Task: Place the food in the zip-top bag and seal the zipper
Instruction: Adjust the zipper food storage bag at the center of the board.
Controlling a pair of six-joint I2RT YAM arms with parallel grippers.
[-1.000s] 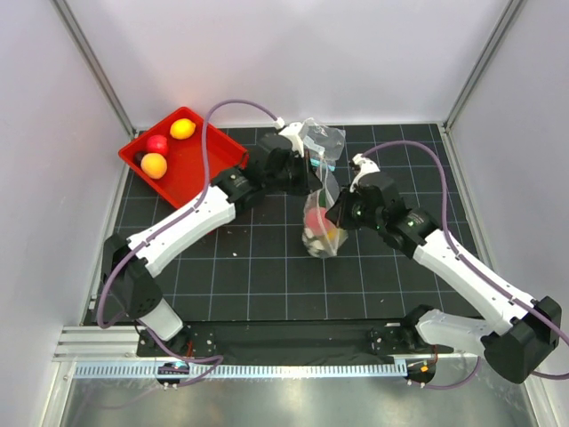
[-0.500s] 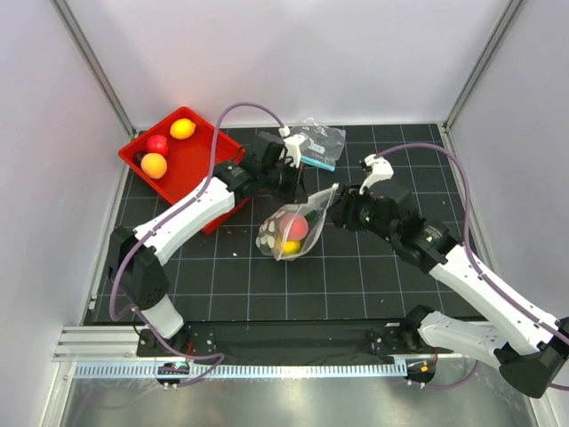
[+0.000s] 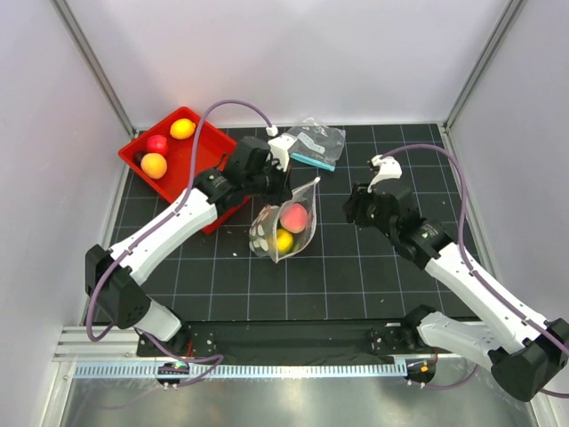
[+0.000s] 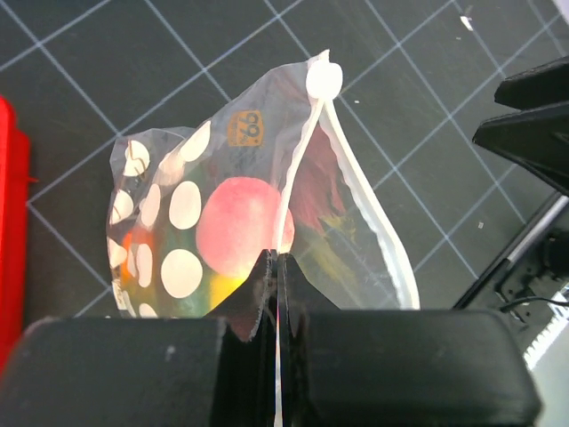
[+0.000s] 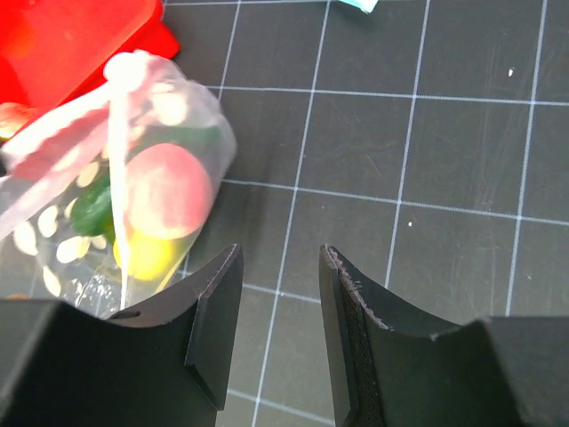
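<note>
While the left gripper (image 4: 276, 263) pinched the zip-top bag (image 4: 169, 267) at its zipper (image 4: 302, 165), an orange sticker (image 4: 247, 127) read approx. "69"; right gripper (image 5: 280, 298) stood open nearby.

Clear crinkly plastic bag (image 4: 182, 205) has white round dots, round glossy toy peach (image 4: 236, 227) inside is pink, shallow plastic tray (image 3: 182, 165) is red, flat mat (image 3: 356, 276) is black with white gridlines.

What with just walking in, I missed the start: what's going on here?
The left pincer is shut on the top edge of the dotted zip-top bag, holding it. A pink peach and a yellow piece sit inside, and the zipper gapes open. The right pincer is open beside the bag, not touching it. Four more pieces of food lie in the red tray.
</note>
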